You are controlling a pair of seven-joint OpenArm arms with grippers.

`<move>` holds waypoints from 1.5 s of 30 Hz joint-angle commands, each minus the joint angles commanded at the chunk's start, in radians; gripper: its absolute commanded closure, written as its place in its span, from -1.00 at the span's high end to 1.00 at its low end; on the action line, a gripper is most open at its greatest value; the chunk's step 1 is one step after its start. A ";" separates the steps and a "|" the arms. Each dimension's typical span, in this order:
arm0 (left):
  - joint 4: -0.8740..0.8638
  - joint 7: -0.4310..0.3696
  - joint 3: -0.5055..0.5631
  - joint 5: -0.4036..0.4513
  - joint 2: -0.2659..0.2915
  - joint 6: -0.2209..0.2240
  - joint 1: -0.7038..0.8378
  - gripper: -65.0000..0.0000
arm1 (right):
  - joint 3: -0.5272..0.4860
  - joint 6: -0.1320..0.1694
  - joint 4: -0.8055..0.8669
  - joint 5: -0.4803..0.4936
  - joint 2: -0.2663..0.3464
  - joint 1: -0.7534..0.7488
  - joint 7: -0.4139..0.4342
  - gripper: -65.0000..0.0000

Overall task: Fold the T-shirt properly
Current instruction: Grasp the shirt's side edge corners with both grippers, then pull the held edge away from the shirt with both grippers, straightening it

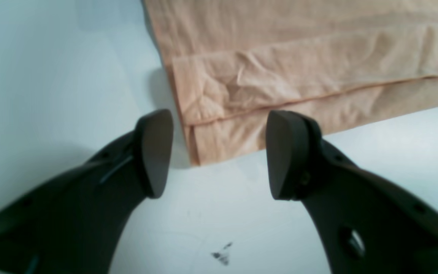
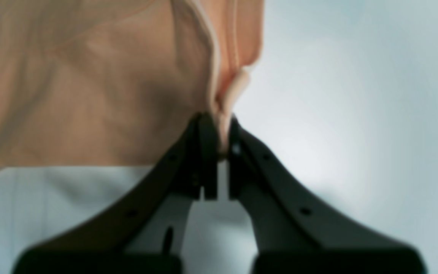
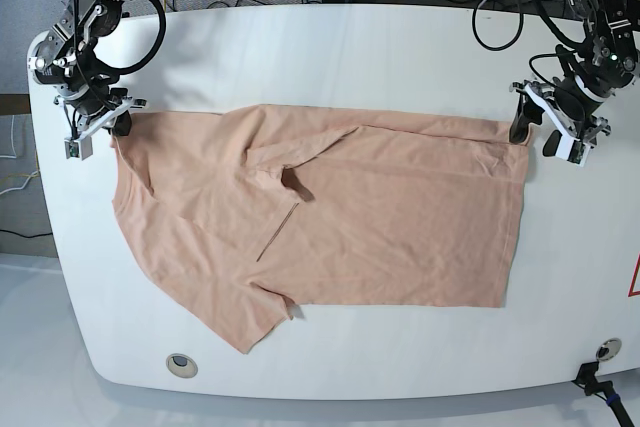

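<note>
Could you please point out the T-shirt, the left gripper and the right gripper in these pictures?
T-shirt [image 3: 380, 217]: base view, middle of the cloth.
Left gripper [image 1: 219, 154]: left wrist view, between open fingertips.
Right gripper [image 2: 222, 137]: right wrist view, between fingertips pinching cloth.

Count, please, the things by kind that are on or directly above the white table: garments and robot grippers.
Garments: 1, the peach short-sleeved cotton T-shirt, spread on the white table.
Robot grippers: 2, the black left gripper with jaws apart at a hem corner, and the black right gripper with jaws shut on a fabric edge.
Total: 3
</note>
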 joint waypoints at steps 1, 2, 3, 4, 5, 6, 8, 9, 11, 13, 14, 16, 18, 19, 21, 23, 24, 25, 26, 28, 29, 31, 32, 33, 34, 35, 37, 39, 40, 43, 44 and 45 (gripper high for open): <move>-0.017 0.000 0.000 0.000 0.000 0.000 0.000 0.13 | 0.000 0.000 -0.002 0.000 0.000 0.000 0.000 -1.00; -0.034 -0.002 0.000 0.000 0.000 0.000 -0.005 0.13 | 0.000 0.000 -0.002 0.000 0.000 0.000 0.000 -1.00; -0.048 -0.002 0.000 0.000 0.000 0.000 -0.018 0.13 | -0.002 0.000 -0.002 0.000 0.000 0.000 0.000 -1.00; -0.064 -0.002 -0.002 0.000 0.000 0.000 -0.031 0.13 | -0.002 0.000 -0.002 0.000 0.000 0.000 0.000 -1.00; -0.081 -0.002 -0.002 0.002 0.000 0.003 -0.035 0.13 | -0.002 0.000 -0.002 0.000 -0.002 0.000 0.000 -1.00; -0.094 -0.002 -0.002 0.003 0.000 0.003 -0.043 0.13 | -0.002 0.000 -0.002 0.000 -0.002 0.000 0.000 -1.00; -0.117 -0.002 -0.002 0.006 0.000 0.003 -0.057 0.13 | -0.002 0.000 -0.002 0.000 -0.002 0.000 0.000 -1.00; -0.135 -0.002 -0.002 0.006 0.000 0.003 -0.066 0.13 | -0.002 0.000 -0.002 0.000 -0.002 0.002 0.000 -1.00; -0.178 -0.002 0.000 0.006 0.000 0.003 -0.091 0.13 | -0.002 0.000 -0.002 0.000 -0.002 0.002 0.000 -1.00; -0.213 -0.002 0.002 0.006 0.000 0.003 -0.110 0.13 | -0.002 0.000 -0.002 0.000 -0.002 0.002 0.000 -1.00; -0.222 -0.002 0.002 0.006 0.000 0.003 -0.114 0.13 | -0.002 0.000 -0.002 0.000 -0.002 0.002 0.000 -1.00; -0.226 -0.003 0.005 0.008 0.000 0.003 -0.118 0.13 | -0.002 0.000 -0.002 0.000 -0.002 0.002 0.000 -1.00; -0.227 -0.003 0.008 0.009 0.000 0.003 -0.118 0.13 | -0.002 0.000 -0.002 0.000 0.000 0.002 0.000 -1.00; -0.229 -0.003 0.021 0.009 0.000 0.003 -0.118 0.13 | -0.002 0.000 -0.002 0.000 0.000 0.002 0.000 -1.00; -0.229 -0.003 0.051 0.009 0.000 0.003 -0.118 0.12 | -0.002 0.000 -0.002 0.000 0.000 0.003 0.000 -1.00; -0.239 -0.003 0.064 0.009 0.000 0.003 -0.115 0.12 | -0.002 0.000 -0.002 0.000 0.000 0.005 0.000 -1.00; -0.255 -0.003 0.064 0.009 0.000 0.003 -0.117 0.12 | -0.002 0.000 -0.002 0.000 0.000 0.005 0.000 -1.00; -0.273 -0.003 0.064 0.009 0.000 0.005 -0.118 0.12 | -0.002 0.000 -0.002 0.000 0.000 0.005 0.000 -1.00; -0.293 -0.003 0.064 0.009 0.000 0.005 -0.118 0.11 | -0.002 0.000 -0.002 0.000 0.000 0.005 0.000 -1.00; -0.310 -0.003 0.064 0.009 0.000 0.005 -0.118 0.11 | -0.002 0.000 -0.002 0.000 0.000 0.005 0.000 -1.00; -0.311 -0.003 0.064 0.009 0.000 0.005 -0.118 0.10 | -0.002 0.000 -0.002 0.000 0.000 0.005 0.000 -1.00; -0.311 -0.003 0.063 0.009 0.000 0.005 -0.118 0.10 | -0.002 0.000 -0.002 0.000 0.000 0.005 0.000 -1.00; -0.311 -0.003 0.063 0.009 -0.002 0.005 -0.118 0.10 | -0.002 0.000 -0.002 0.000 0.000 0.005 0.000 -1.00; -0.311 -0.003 0.063 0.009 -0.002 0.005 -0.117 0.10 | -0.002 0.000 -0.002 0.000 0.000 0.005 0.000 -1.00; -0.311 -0.003 0.063 0.009 -0.002 0.005 -0.115 0.04 | -0.002 0.000 -0.002 0.000 0.000 0.005 0.000 -1.00; -0.311 -0.003 0.063 0.009 -0.003 0.005 -0.115 -0.10 | -0.002 0.000 -0.002 0.000 0.000 0.005 0.000 -1.00; -0.308 -0.003 0.063 0.009 -0.003 0.003 -0.114 -0.55 | -0.002 0.000 -0.002 0.000 0.000 0.005 0.000 -1.00; -0.307 0.000 0.061 0.009 -0.003 0.003 -0.112 -1.00 | -0.002 0.000 -0.002 0.000 0.000 0.005 0.000 -1.00; -0.307 0.003 0.061 0.009 -0.003 0.003 -0.112 -1.00 | -0.002 0.000 -0.002 0.000 0.000 0.005 0.000 -1.00; -0.304 0.005 0.061 0.008 -0.003 0.002 -0.080 -1.00 | -0.002 0.000 -0.002 0.000 0.000 0.003 0.000 -1.00; -0.295 0.005 0.060 0.008 -0.005 0.002 -0.069 -1.00 | -0.002 0.000 -0.002 0.000 0.000 0.002 0.000 -1.00; -0.278 0.005 0.058 0.008 -0.005 0.002 -0.060 -1.00 | -0.002 0.000 -0.002 0.000 0.000 0.000 0.000 -1.00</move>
